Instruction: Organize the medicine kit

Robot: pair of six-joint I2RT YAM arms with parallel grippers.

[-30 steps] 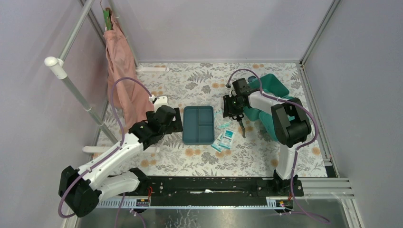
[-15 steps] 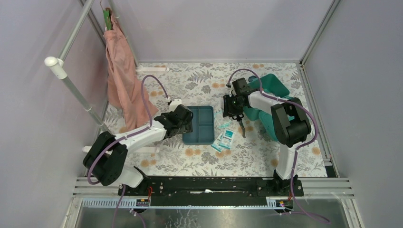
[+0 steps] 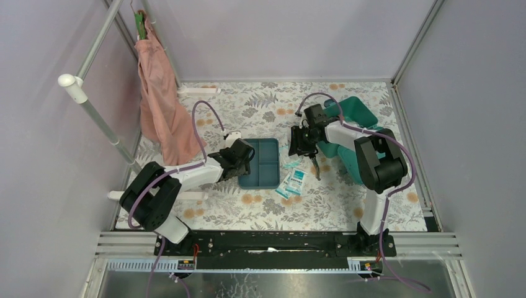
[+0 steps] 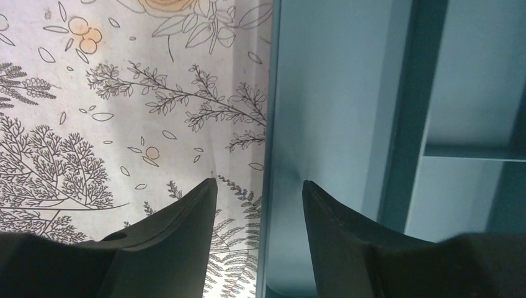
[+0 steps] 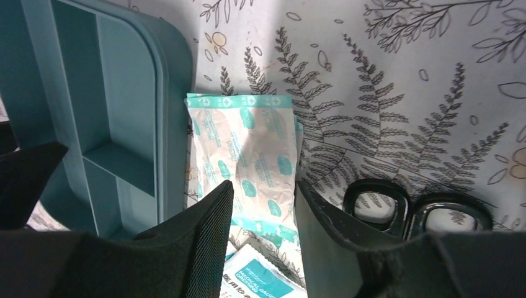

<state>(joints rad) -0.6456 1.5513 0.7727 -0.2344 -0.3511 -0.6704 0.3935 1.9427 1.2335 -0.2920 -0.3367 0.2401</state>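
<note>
The medicine kit (image 3: 363,113) is being seen at the far right of the desk (image 3: 248,112), partly hidden behind the right arm and well apart from the divided tray (image 3: 263,169) lying at the middle. The tray's left rim is being straddled by the left tool (image 4: 259,183), one finger over the desk and the other over the tray's floor. This tool is being shown narrowed to a modest gap, with space visible on both sides of the rim and nothing pinched. The right tool (image 5: 263,186) is being held roughly half open and empty above a bandage packet (image 5: 248,149) lying just beside the tray's right edge. The step in hand is being judged as the gripping of the tray. For that to go well, the rim is best being taken squarely and deep between the fingers, so that the tray is not being tipped or dragged into the packets. Being counted: one kit, one tray, at least two packets, the gauze packet (image 5: 260,278) being partly hidden by the fingers, one pair of scissors (image 5: 409,208), and one pink cloth (image 3: 158,105) being hung at the left.
</note>
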